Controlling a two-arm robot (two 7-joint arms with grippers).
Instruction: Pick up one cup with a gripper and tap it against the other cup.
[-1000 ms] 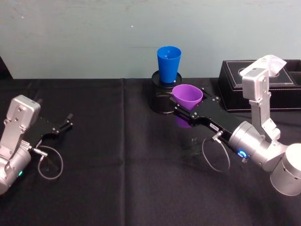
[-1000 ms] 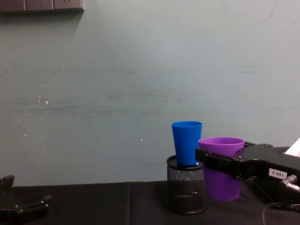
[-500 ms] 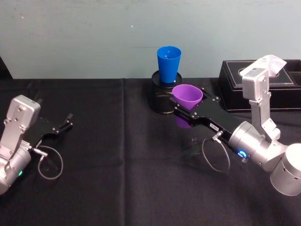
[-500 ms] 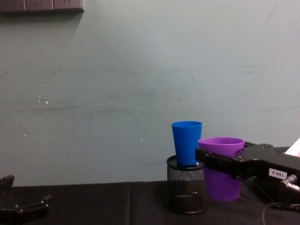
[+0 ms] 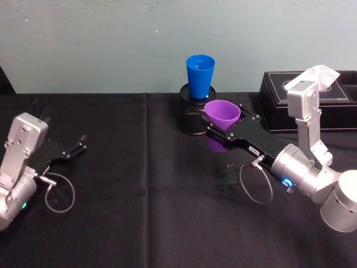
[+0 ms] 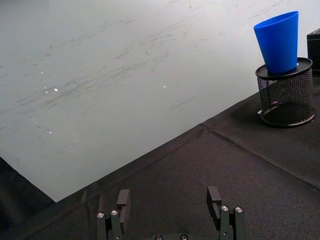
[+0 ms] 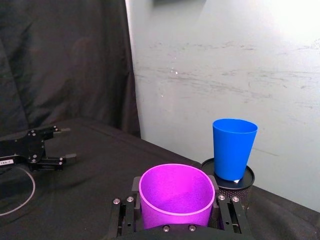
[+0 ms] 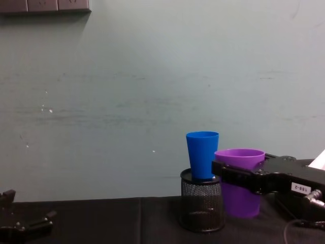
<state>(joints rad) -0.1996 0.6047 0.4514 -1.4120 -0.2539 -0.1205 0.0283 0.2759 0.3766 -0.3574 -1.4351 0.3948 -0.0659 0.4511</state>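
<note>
**A:** Black-draped table (image 5: 145,184) across the whole floor here, and a black stitched box (image 5: 334,106) at the far right of it.

**B:** Then the right arm (image 5: 312,173), silver-grey with a blue ring glowing, reaching in towards the middle. The left arm (image 5: 19,167) is parked at the near left.

**A:** The right gripper (image 5: 223,125), long, black, with a white label, has its fingers clamped on either side of the purple cup (image 5: 222,114). The cup is upright and clear of the cloth.

**B:** Over on the left, the left gripper (image 6: 168,200) is spread wide with nothing in it, low over the cloth.

**A:** The black mesh pen holder (image 8: 202,206) stands at the back centre, and the blue cup (image 5: 199,75) sits upright on its top.

**B:** The purple cup is just beside that holder, on the robot's side and to the right, its rim lower than the blue one's. Whether the cups are touching, I can't tell.
</note>
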